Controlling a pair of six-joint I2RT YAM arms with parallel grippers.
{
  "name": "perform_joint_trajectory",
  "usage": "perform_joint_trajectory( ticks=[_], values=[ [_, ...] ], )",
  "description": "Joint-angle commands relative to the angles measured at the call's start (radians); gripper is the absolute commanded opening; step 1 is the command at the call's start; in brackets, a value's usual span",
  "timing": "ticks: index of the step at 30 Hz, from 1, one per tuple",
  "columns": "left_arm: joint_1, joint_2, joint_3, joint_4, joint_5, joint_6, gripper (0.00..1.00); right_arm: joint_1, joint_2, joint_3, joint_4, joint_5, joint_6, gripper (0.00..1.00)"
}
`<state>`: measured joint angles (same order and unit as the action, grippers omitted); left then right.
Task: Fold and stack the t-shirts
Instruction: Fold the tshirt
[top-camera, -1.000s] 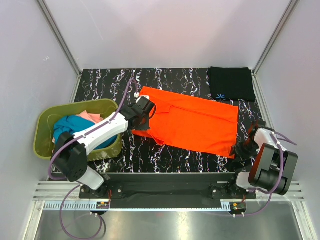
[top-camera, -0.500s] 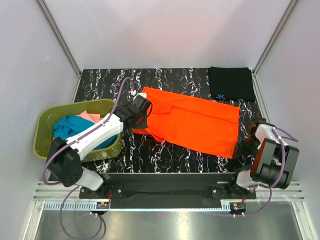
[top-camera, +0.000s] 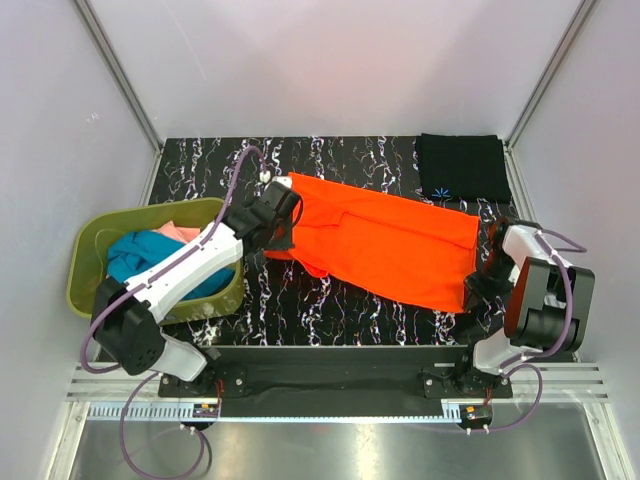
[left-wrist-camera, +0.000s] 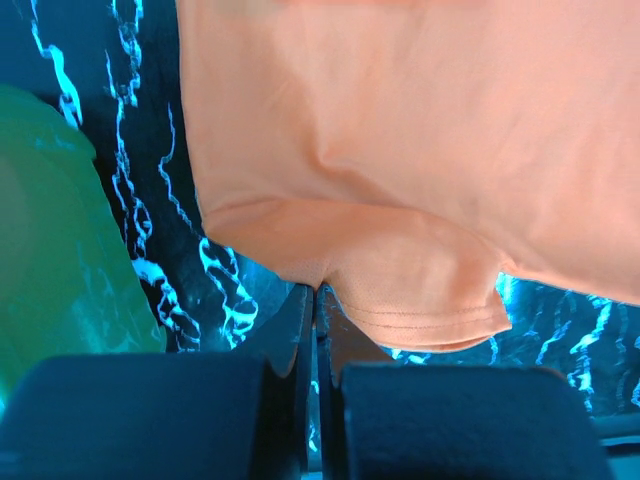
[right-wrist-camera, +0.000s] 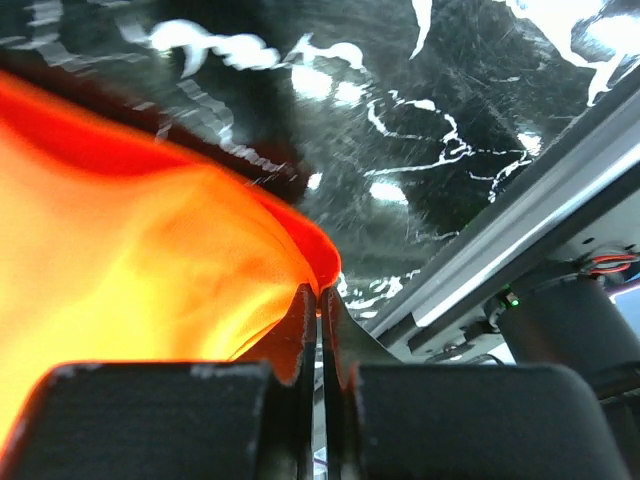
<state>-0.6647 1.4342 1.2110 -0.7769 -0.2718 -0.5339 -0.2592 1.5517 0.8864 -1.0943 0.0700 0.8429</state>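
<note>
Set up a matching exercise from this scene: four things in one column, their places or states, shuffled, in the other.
1 orange t-shirt
2 black t-shirt
3 teal t-shirt
4 right gripper

A folded at the far right corner of the table
B inside the green basket
C shut on the orange t-shirt's near right corner
D spread across the middle

Pairs: 1-D, 2-A, 3-B, 4-C
</note>
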Motion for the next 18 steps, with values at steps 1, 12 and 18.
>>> perform_joint_trajectory(
  ticks=[1, 12, 18],
  values=[
    [0.013, 0.028, 0.094, 0.014, -0.03, 0.035, 0.0, 0.008, -0.061, 0.092, -0.082, 0.028, -0.056, 0.0],
    [0.039, 0.25, 0.355, -0.021, -0.072, 0.1, 0.0, 0.008, 0.143, 0.361, -0.137, 0.001, -0.191, 0.0],
    [0.063, 0.322, 0.467, -0.027, -0.057, 0.092, 0.0, 0.008, 0.266, 0.5, -0.153, -0.035, -0.232, 0.0]
  ],
)
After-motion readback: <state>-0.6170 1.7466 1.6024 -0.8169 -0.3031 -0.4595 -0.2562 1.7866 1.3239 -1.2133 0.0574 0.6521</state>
